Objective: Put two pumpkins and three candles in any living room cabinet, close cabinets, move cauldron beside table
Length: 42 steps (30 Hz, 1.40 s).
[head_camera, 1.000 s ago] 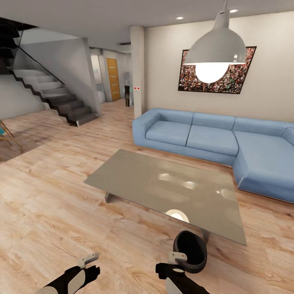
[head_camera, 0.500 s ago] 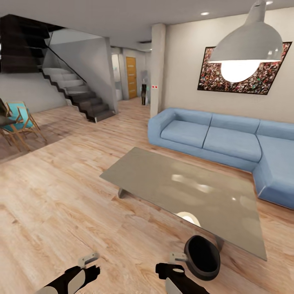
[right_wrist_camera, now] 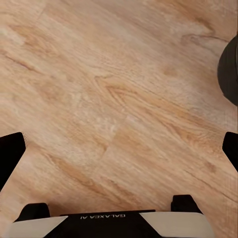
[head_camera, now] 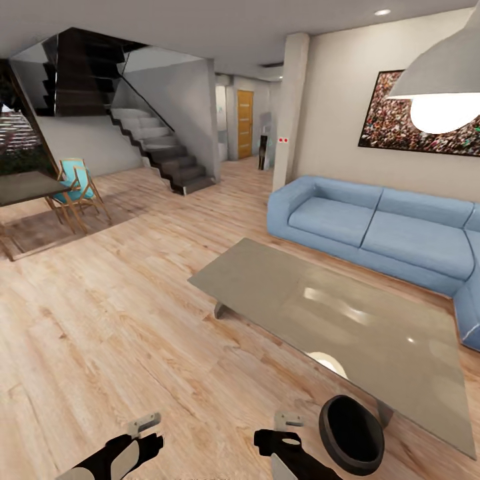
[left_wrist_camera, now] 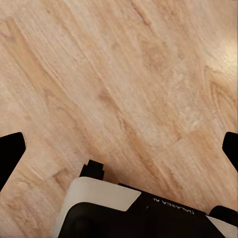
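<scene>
Head view, cauldron [head_camera: 351, 435] on floor beside right fingers [head_camera: 288, 421], both fingers spread wide.

A home's living room: blue sofa [head_camera: 373, 230], low grey table [head_camera: 347, 320], wood floor [head_camera: 100, 320], staircase [head_camera: 160, 150], wall picture [head_camera: 393, 120].

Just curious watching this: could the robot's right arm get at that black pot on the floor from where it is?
Probably yes: the cauldron sits on bare floor just beside the open right gripper, with nothing between them.
</scene>
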{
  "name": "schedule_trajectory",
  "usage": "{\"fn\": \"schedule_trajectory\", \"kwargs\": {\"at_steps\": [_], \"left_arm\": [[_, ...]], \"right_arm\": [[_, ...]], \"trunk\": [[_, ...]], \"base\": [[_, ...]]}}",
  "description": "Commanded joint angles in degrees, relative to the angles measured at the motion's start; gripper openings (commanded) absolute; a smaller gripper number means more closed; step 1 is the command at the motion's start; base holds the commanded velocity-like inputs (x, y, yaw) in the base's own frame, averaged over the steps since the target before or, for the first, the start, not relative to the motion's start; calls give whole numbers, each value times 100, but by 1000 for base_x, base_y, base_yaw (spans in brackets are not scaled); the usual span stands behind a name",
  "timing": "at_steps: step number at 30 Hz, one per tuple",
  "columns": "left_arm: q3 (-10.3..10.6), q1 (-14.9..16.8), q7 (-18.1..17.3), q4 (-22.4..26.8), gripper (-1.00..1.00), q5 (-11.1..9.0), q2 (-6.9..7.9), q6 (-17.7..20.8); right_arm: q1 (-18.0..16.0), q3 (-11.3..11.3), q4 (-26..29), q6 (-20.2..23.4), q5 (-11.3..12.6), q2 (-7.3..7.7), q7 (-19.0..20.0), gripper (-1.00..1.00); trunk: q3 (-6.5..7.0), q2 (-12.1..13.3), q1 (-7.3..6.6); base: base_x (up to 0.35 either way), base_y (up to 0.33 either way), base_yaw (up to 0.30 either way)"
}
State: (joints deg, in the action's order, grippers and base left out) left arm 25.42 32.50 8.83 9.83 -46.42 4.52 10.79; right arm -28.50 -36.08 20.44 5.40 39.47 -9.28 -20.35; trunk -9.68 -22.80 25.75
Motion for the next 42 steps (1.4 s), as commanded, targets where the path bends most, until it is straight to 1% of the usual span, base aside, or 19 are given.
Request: {"fn": "schedule_trajectory", "kwargs": {"at_steps": [1, 42], "left_arm": [[47, 2, 40, 19, 100, -51, 5, 31], [50, 2, 56, 19, 100, -33, 5, 29]], "right_arm": [[-6, -48, 12, 31, 26, 5, -48, 100], [-6, -48, 12, 32, 26, 5, -48, 100]], "trunk": [[-15, -12, 3], [-157, -12, 3]], "base": [[0, 0, 274], [0, 0, 274]]}}
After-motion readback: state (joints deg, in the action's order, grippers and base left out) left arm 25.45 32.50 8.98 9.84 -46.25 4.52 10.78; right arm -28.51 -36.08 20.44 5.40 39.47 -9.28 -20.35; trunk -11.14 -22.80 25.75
